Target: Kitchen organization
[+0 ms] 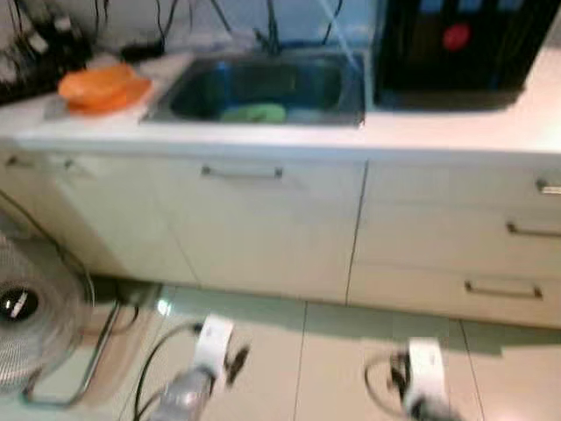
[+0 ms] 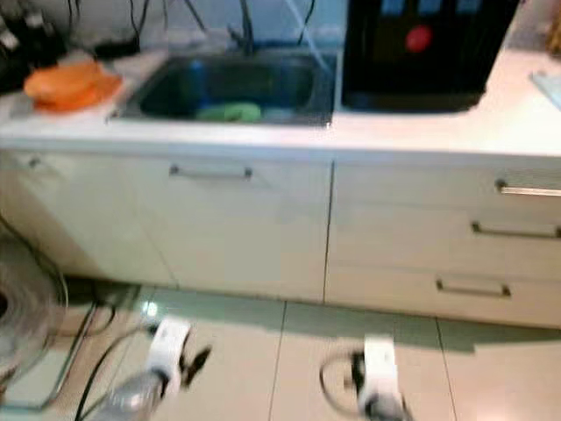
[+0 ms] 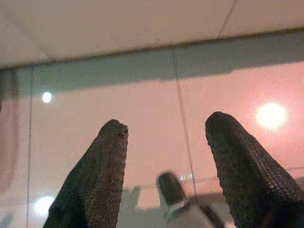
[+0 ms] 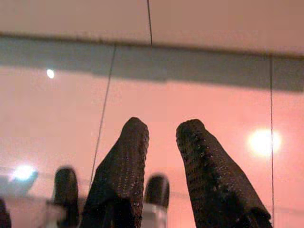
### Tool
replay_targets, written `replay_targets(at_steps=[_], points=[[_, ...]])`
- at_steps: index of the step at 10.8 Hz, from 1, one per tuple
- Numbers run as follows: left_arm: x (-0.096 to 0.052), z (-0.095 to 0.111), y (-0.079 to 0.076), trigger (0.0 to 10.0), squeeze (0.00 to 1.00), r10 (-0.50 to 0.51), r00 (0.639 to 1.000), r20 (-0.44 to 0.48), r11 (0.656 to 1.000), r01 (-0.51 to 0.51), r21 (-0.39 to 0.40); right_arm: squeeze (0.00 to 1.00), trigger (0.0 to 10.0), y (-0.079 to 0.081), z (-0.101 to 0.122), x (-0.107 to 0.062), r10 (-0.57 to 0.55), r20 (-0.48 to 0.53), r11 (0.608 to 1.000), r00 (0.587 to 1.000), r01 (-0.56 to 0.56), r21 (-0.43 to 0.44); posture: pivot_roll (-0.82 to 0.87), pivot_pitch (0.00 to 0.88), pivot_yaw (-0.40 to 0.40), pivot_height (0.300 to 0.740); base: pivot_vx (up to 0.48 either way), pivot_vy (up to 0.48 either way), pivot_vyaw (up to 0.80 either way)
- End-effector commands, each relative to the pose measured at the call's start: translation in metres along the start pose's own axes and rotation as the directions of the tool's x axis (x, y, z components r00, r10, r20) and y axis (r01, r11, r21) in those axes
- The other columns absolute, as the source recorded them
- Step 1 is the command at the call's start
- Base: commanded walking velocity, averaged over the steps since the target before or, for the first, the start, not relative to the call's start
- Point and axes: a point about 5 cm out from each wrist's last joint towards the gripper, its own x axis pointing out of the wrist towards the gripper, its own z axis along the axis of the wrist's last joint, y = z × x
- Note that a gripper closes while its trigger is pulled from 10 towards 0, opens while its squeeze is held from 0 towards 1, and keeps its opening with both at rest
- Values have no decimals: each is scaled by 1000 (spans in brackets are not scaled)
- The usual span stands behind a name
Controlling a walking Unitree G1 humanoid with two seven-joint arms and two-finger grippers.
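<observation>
A steel sink [image 1: 197,92] is set in the pale counter [image 1: 456,132], with something green [image 1: 254,113] lying in its basin. Orange dishes [image 1: 101,88] are stacked to the left of the sink. Both arms hang low over the tiled floor in front of the cabinets. My left gripper [image 3: 166,121] is open, fingers wide apart with nothing between them; in the left eye view it is the left gripper [image 1: 234,359]. My right gripper [image 4: 164,124] has its fingers narrowly parted and empty; in the left eye view it is the right gripper [image 1: 399,377].
A black appliance [image 1: 456,44] with a red spot stands on the counter right of the sink. Cables [image 1: 39,44] crowd the back left. Below are a cabinet door handle [image 1: 242,173] and drawers [image 1: 504,289]. A floor fan [image 1: 26,316] stands at the left.
</observation>
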Motion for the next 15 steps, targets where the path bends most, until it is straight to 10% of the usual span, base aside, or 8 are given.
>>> replay_targets(at_steps=[1,15], points=[[-5,-14,7,10000,0,36,998,-56,999,-38,-19,0,10000,1,-10,-2,6,-43,1000,999,-6,-8,13,47,109,740,0,0,0],[-13,-44,5,10000,0,56,979,-194,998,-55,10,0,10000,16,-21,-3,87,-119,993,989,-95,-67,19,21,113,740,185,0,-114]])
